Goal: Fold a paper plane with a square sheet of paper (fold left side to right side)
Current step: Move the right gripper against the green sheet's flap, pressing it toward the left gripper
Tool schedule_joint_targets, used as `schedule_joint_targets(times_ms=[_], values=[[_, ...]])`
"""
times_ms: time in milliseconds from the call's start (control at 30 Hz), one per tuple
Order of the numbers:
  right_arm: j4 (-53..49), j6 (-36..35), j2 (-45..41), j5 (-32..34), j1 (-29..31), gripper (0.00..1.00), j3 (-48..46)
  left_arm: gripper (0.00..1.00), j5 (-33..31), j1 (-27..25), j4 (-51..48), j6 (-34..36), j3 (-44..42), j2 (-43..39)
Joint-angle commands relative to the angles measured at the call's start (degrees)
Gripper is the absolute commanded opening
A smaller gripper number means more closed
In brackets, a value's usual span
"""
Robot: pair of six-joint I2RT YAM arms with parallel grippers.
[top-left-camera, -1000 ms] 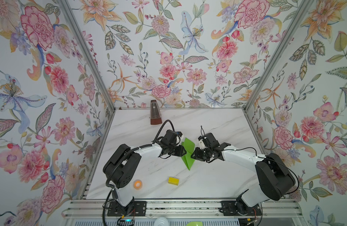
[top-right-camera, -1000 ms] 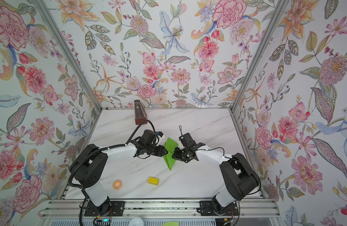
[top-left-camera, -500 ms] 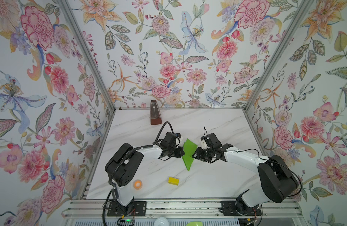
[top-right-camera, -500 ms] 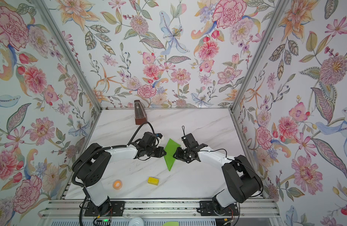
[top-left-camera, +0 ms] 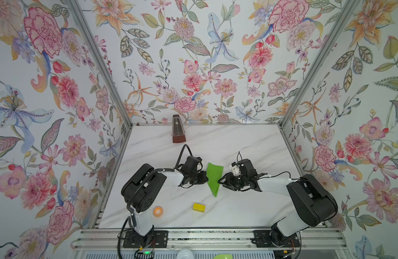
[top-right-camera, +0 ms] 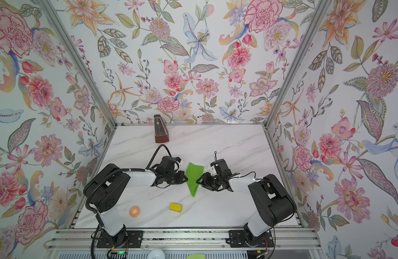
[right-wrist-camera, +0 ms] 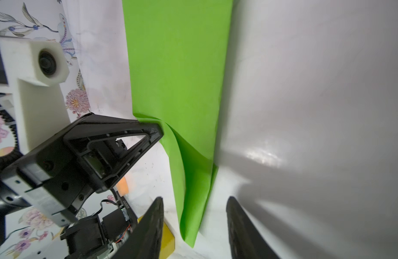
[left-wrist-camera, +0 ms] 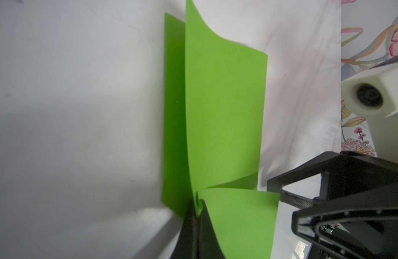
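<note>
Showing the risk of a one-sided hold: left claw (left-wrist-camera: 196,209) is closed tight on the left edge of the paper plane (top-left-camera: 213,179), approx. mid-length, and the paper puckers at the pinch. Right claw (right-wrist-camera: 194,199) stands open, jaws apart w/ nothing held. Likely faults: (a) the thin paper tears or creases wrongly if the left claw pulls or twists, since no 2nd hold steadies it; (b) the upper flap, lifted and curling in the left wrist view, springs wider, so the fold lines drift; (c) the right claw, on closing, catches only one layer or shoves the plane sideways. Position: the plane lies mid-table (top-left-camera: 238,143) between both claws, wide end far, pointed tip near. The left claw touches its left edge and the right claw sits just beside its right edge. In the right wrist view the narrow part toward the tip lies between the open jaws, not pinched. Yellow block (top-left-camera: 199,207) lies apart, nearer than the tip.
</note>
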Motion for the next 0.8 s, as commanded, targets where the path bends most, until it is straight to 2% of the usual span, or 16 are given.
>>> schedule_joint_targets(times_ms=[0,300,633,767], values=[[8.71,4.03,1.84,-3.63,-0.26,0.48,-2.01,0.03,-1.35,0.44,1.7,-3.4,-1.69,1.4],[14.17,8.74,1.89,-5.11,2.08,0.46,-4.49,0.01,-1.64,0.61,1.93,-5.55,-2.36,1.87],[14.61,10.79,-0.17,-3.64,4.75,0.38,-5.83,0.01,-1.69,0.82,1.91,-6.16,-2.51,1.84],[15.37,11.55,-0.15,-2.83,5.42,0.29,-6.68,0.01,-1.61,0.85,2.08,-6.49,-2.69,1.67]])
